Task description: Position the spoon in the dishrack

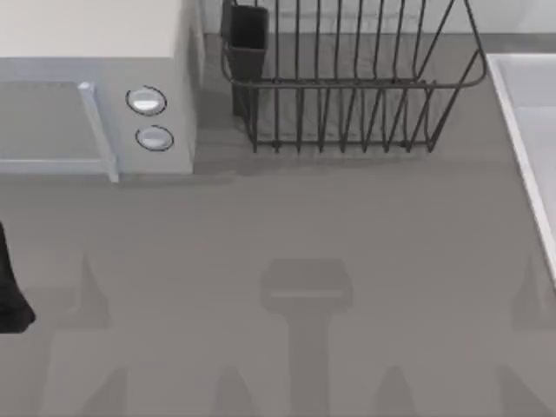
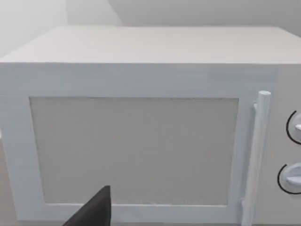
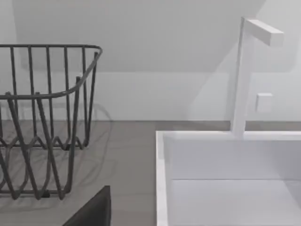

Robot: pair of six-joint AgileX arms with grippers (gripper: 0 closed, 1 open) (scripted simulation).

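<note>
The bare grey counter [image 1: 287, 261] lies nearest. The left arm [image 1: 10, 287] is at the left edge; whether its jaws are released or clenched, I cannot tell. The dishrack [image 1: 347, 87] stands at the far side, its dark cup [image 1: 247, 39] at the left corner, beside the white microwave [image 1: 95, 95]. A white sink [image 3: 225, 174] is just right of the rack.

One dishrack [image 1: 347, 78], one microwave [image 1: 95, 87], one sink [image 1: 530, 130]

Dark wire dishrack [image 1: 347, 87]; white microwave [image 1: 87, 52]; grey table [image 1: 287, 226].
</note>
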